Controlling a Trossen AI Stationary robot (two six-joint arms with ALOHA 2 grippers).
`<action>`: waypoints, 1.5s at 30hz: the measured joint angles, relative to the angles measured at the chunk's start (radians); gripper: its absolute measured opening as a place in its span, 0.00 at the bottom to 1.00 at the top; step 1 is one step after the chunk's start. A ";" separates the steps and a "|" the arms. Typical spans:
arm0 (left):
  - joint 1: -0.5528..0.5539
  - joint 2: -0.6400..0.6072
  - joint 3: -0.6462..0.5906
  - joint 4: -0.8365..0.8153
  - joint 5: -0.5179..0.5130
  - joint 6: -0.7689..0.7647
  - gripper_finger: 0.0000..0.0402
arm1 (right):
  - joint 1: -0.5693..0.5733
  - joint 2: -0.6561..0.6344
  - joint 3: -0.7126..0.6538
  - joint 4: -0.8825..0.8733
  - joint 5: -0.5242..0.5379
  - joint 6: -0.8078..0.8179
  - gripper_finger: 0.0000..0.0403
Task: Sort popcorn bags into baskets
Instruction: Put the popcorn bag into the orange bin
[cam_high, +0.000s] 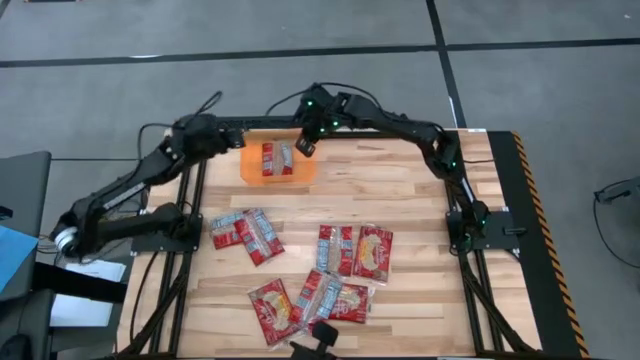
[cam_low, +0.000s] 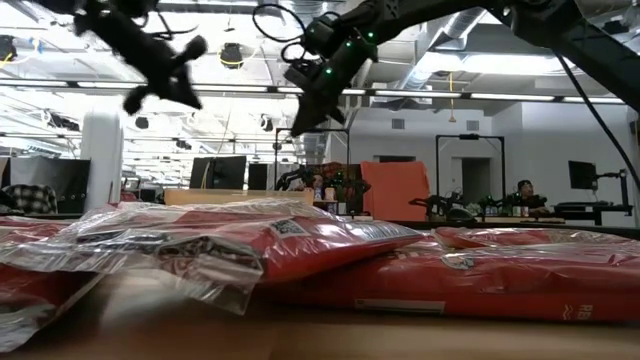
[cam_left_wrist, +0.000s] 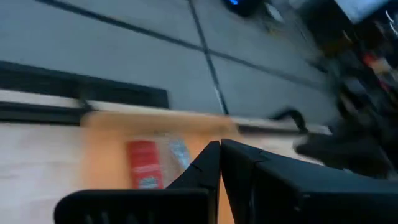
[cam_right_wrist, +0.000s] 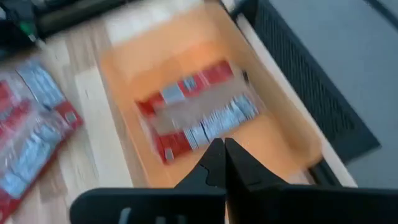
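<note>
Seen from above, the left end effector (cam_high: 238, 140) is held with its fingers together and empty, raised just beside the left end of the orange basket (cam_high: 250, 170), which stands at the far edge of the table (cam_high: 420, 200). One popcorn bag (cam_high: 277, 158) is already laid inside the basket, its long axis across the basket's length. The right end effector (cam_high: 304, 146) is poised over the basket's right end, fingers likewise pressed together and holding nothing, as the right wrist view confirms, where the closed fingers (cam_right_wrist: 219, 163) are seen above the binned bag (cam_right_wrist: 198, 116). The remaining bags are spread on the near half of the table: a pair at the left (cam_high: 246, 234), a pair at the middle (cam_high: 355, 250) with long axes running near to far, and a cluster at the near edge (cam_high: 308, 302). All loose bags therefore lie toward the near side from both end effectors, well apart from them. The left pair is judged nearer the left arm, the middle pair nearer the right arm.
</note>
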 joint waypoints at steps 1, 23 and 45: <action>0.000 0.046 0.016 0.003 0.034 0.021 0.00 | -0.007 -0.003 0.000 -0.017 0.000 -0.001 0.01; -0.131 0.831 0.499 -0.224 0.124 0.374 0.00 | -0.104 -0.058 -0.001 -0.322 0.012 -0.028 0.01; -0.131 0.914 0.501 -0.443 -0.074 0.428 0.00 | -0.140 -0.095 -0.001 -0.341 0.027 -0.044 0.02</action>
